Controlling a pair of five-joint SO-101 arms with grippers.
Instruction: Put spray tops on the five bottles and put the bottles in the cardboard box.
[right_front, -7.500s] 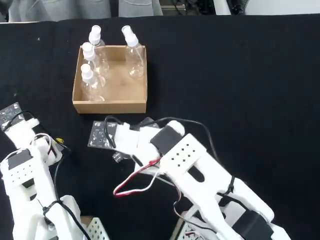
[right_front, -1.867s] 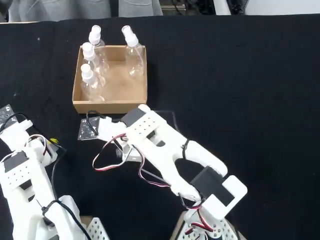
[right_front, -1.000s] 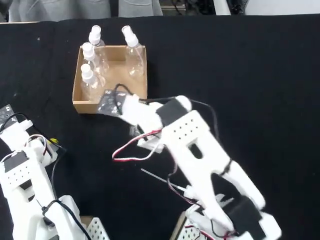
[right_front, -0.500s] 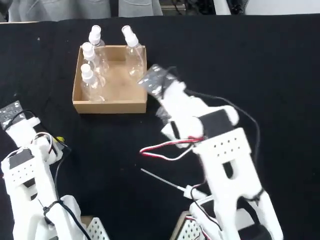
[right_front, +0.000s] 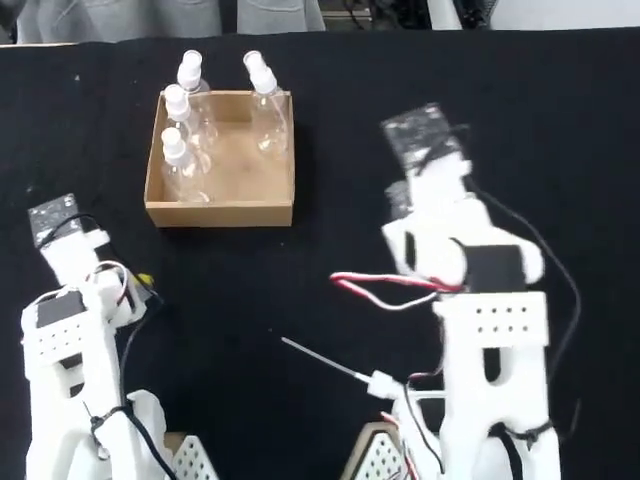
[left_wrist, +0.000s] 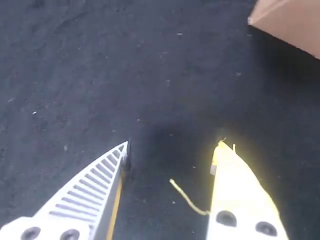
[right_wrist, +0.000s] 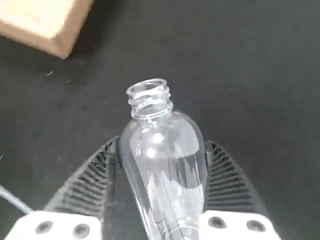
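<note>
Right end effector (right_wrist: 161, 146) has its jaws closed round the belly of a clear bottle (right_wrist: 162, 170) whose threaded neck is bare, so I take this for the one of the five that lacks a spray top. On the high view the right arm (right_front: 470, 265) reaches out over the black surface (right_front: 560, 120), to the right of the cardboard box (right_front: 220, 213) and well apart from it. Four capped bottles (right_front: 185, 178) stand upright in the box, three along its left wall and one at its far right corner. The left end effector (left_wrist: 172, 147) is spread wide and holds nothing, hanging over bare surface near and left of the box. I judge the step in hand to be capping the fifth bottle, with boxing it left to do. A small white piece with a thin straw-like tail (right_front: 378, 381) lies on the near surface by the right arm's base; I take it for the last spray top, though I cannot be sure. The next move calls for the left end effector to fetch that top and seat it in the neck while the bottle is held steady. I can read no brand, label or print on bottle or box.
</note>
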